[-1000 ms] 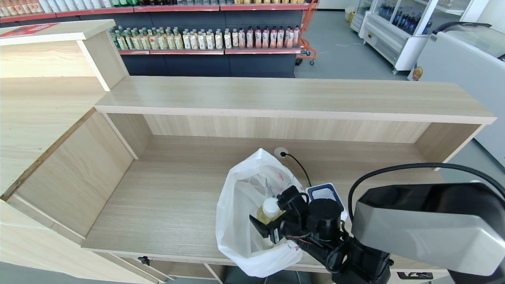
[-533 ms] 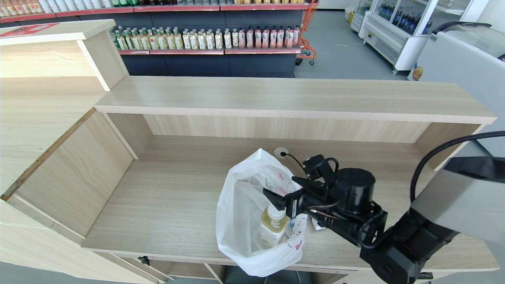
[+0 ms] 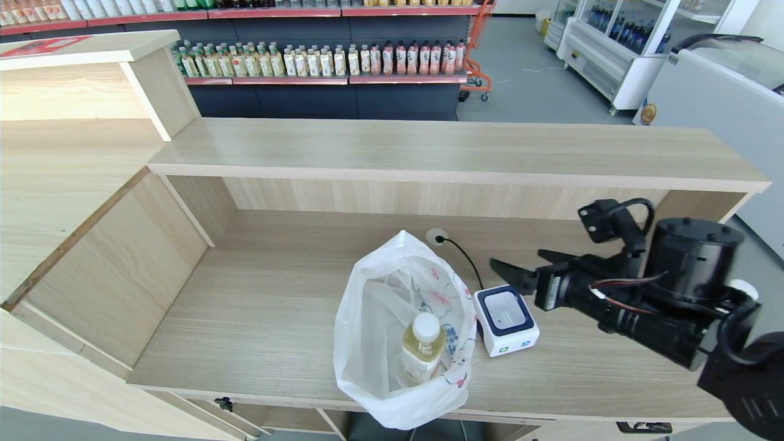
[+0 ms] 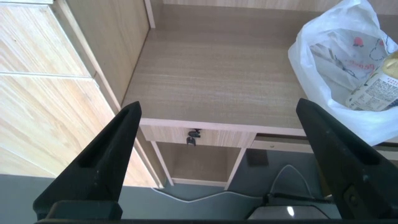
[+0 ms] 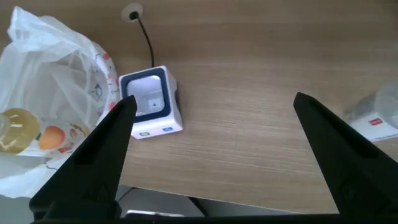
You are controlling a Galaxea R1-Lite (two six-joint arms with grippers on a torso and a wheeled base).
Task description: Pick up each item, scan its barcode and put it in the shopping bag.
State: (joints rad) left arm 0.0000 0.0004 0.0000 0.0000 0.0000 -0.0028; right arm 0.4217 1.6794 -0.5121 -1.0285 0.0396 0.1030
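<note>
The white plastic shopping bag [image 3: 373, 343] stands open near the counter's front edge. A pale yellow bottle [image 3: 422, 349] with a white cap stands upright inside it; the right wrist view also shows the bottle [image 5: 17, 129] in the bag [image 5: 56, 74]. The white scanner [image 3: 505, 318] with a dark blue window sits right of the bag. My right gripper [image 3: 516, 257] hangs open and empty above the counter, right of the scanner [image 5: 149, 102]. My left gripper [image 4: 219, 104] is open and empty, raised in front of the counter's front edge, left of the bag [image 4: 339, 68].
A black cable [image 3: 462, 254] runs from the scanner to a grommet hole [image 3: 436, 236] at the back. A clear object with a white label [image 5: 379, 112] lies on the counter at the far right. A raised wooden ledge [image 3: 453, 153] borders the back, a side wall [image 3: 116, 269] the left.
The right gripper lowered the bottle into the bag, let it go and drew back up and to the right. The scanner it had covered is now in view.
</note>
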